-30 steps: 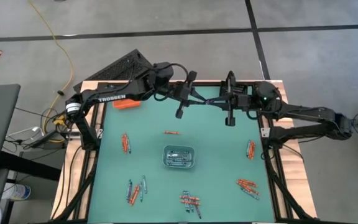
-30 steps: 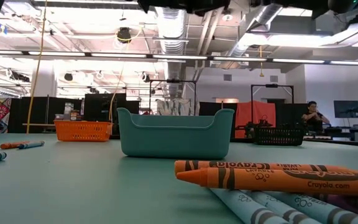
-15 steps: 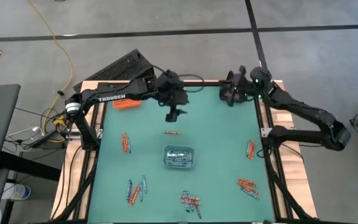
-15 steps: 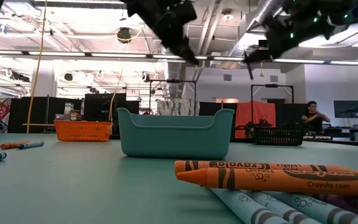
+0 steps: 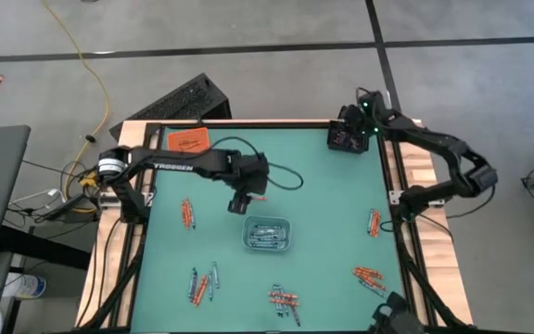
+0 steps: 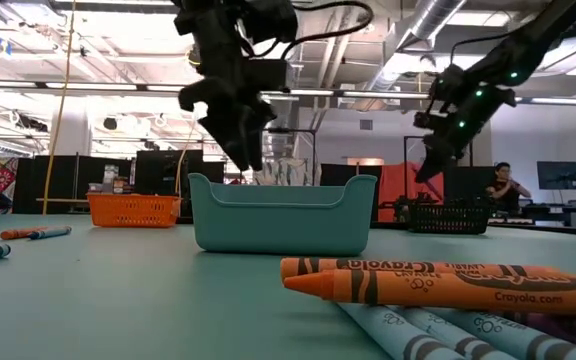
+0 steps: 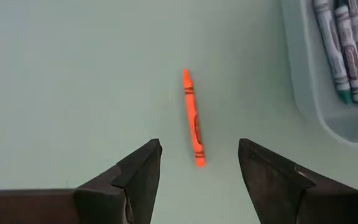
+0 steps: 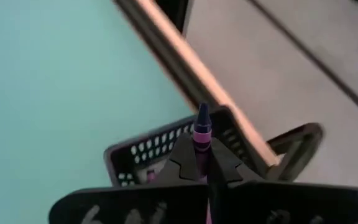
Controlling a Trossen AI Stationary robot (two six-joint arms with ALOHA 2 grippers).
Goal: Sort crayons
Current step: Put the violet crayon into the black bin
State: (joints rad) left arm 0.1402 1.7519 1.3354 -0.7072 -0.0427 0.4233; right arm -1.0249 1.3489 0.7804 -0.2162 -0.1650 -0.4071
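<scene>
Left gripper hangs over the green bench, just off the far-left corner of the grey-blue plastic tray at bench centre. Its fingers are spread, holding nothing. A single orange crayon lies flat on the mat directly ahead of and between the fingertips, not touched by either. In the low view this gripper is behind the tray's far wall.

The tray holds several grey-blue crayons lying side by side.

Right gripper is at the far right corner of the bench, above the small black perforated basket. Its jaws are clenched on a purple crayon, tip pointing out past the fingertips, over the basket opening.

Flat orange tray sits at the far left corner.

Loose crayons elsewhere on the mat:
- left side, a small orange-red cluster;
- near left, a mixed group;
- near centre, a pile;
- right edge, a few;
- near right, another orange-red group.

Low view: two orange crayons lie closest to the camera, on top of grey-blue ones.

A person sits far back in the room.
</scene>
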